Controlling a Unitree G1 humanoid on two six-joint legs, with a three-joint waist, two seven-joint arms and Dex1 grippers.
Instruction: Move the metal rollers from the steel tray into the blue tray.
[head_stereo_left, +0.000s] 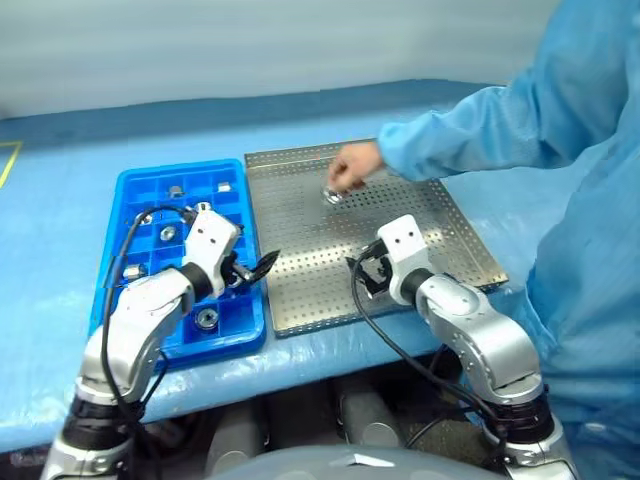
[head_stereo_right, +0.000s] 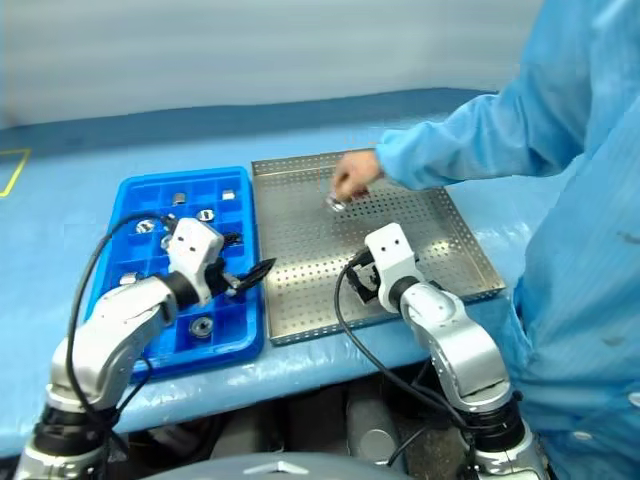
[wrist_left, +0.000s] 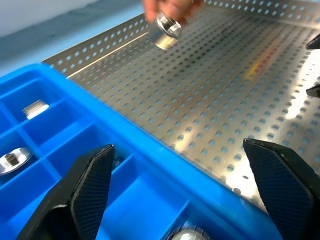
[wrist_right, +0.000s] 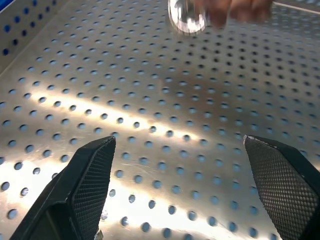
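Your left gripper (head_stereo_left: 262, 265) stood with its two black fingers spread wide and nothing between them, poised over the blue tray's (head_stereo_left: 135, 185) edge that lies against the steel tray (head_stereo_left: 450, 240), near the front of that edge and pointing across it toward the perforated floor. Your right gripper (head_stereo_left: 368, 272) was likewise spread wide and empty, low over the front part of the steel tray, near the middle of its front rim.

Ahead of both grippers, a person's hand (head_stereo_left: 352, 166) in a light blue sleeve (head_stereo_left: 470, 135) reached in from the right and held one of the metal rollers (head_stereo_left: 332, 195) just above the steel tray's floor, toward its back edge and a little left of centre. Whether that roller touched the floor, you could not tell.

More rollers already sat in the blue tray's compartments: two near its back edge, a few along the middle rows, and one (head_stereo_left: 207, 319) in a front compartment just beside your left arm. The two trays lay side by side, touching or nearly so, on the blue-covered counter (head_stereo_left: 50, 240), with the blue tray on the left.
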